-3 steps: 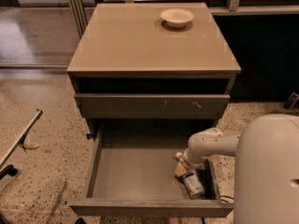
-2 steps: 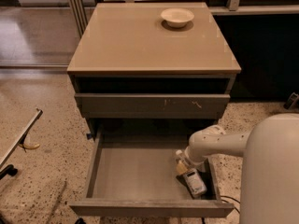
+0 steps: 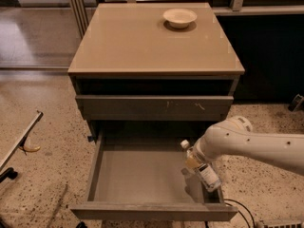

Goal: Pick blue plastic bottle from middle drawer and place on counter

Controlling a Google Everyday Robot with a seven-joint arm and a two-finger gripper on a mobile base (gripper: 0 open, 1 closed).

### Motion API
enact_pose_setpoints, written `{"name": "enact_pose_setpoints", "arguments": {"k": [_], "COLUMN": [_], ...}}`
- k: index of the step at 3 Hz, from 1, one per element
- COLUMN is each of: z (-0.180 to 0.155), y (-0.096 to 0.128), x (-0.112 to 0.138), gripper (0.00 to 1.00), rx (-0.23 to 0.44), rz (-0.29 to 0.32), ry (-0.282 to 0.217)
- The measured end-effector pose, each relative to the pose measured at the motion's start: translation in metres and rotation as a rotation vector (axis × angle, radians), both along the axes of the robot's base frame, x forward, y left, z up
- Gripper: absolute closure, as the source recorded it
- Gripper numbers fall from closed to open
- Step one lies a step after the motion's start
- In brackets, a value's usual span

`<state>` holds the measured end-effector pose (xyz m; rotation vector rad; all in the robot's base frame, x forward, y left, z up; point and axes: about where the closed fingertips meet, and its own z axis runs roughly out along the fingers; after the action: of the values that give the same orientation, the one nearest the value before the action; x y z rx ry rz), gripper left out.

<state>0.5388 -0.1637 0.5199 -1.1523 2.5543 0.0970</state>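
The middle drawer (image 3: 137,175) is pulled open below the cabinet, its grey floor bare on the left. My gripper (image 3: 195,159) is at the end of the white arm that reaches in from the right, over the drawer's right side. It is shut on the blue plastic bottle (image 3: 208,176), which looks clear with a white cap and pale label. The bottle is tilted, cap up and to the left, and hangs a little above the drawer floor, casting a shadow there. The beige counter (image 3: 142,42) tops the cabinet behind.
A white bowl (image 3: 179,17) sits at the counter's back right. A closed scratched drawer front (image 3: 154,107) lies above the open drawer. The speckled floor surrounds the cabinet, with a metal bar (image 3: 19,139) at the left and a cable at the bottom right.
The bottle has come up off the drawer floor in the gripper's hold and tilted. The arm's bulky near part has drawn back to the right.
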Motion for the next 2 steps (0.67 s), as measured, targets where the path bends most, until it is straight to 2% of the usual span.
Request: {"name": "enact_pose_setpoints", "arguments": {"k": [1,2], "z": [0.087,0.17], "y": [-0.006,-0.012], "x": [0.0,0.017], "gripper": [1.0,1.0], "rx": [-0.023,-0.063], "rz": [0.086,0.135], "ry": [-0.11,-0.206]}}
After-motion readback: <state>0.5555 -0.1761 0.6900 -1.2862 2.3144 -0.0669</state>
